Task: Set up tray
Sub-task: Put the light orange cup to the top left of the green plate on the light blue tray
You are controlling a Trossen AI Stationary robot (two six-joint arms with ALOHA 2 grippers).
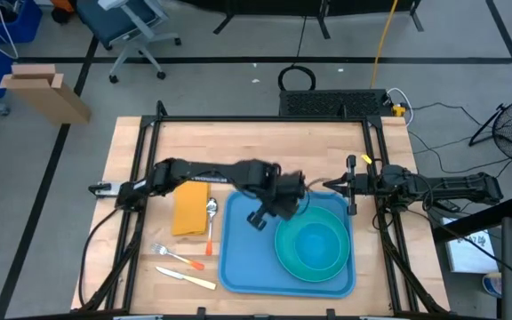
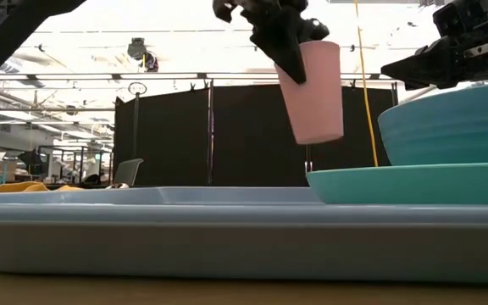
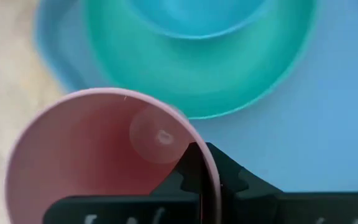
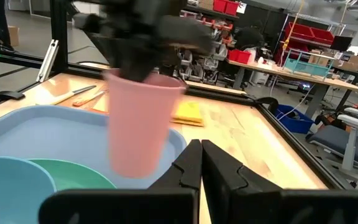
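Note:
My left gripper (image 1: 280, 197) is over the far part of the blue tray (image 1: 238, 258) and is shut on a pink cup (image 2: 316, 93). The cup also shows in the right wrist view (image 4: 138, 121), hanging above the tray (image 4: 55, 134). A round teal plate (image 1: 284, 258) lies on the tray's right half with a blue bowl (image 1: 314, 242) on it. My right gripper (image 4: 201, 152) is shut and empty; it hovers by the tray's far right corner (image 1: 329, 185), pointing at the cup. My left gripper (image 3: 204, 152) holds the pink cup by its rim (image 3: 215, 186), one finger (image 3: 191, 171) inside the cup and one (image 3: 235, 180) outside. The fingers come from above, pointing down. The cup is lifted clear above the tray (image 2: 227, 220), mouth up and slightly tilted.
On the wooden table left of the tray lie a yellow napkin (image 1: 191, 209), a spoon (image 1: 210, 213), a fork (image 1: 176, 258) and a knife (image 1: 185, 278). A black frame (image 1: 149, 160) runs along the table's edges. The tray's left half is bare.

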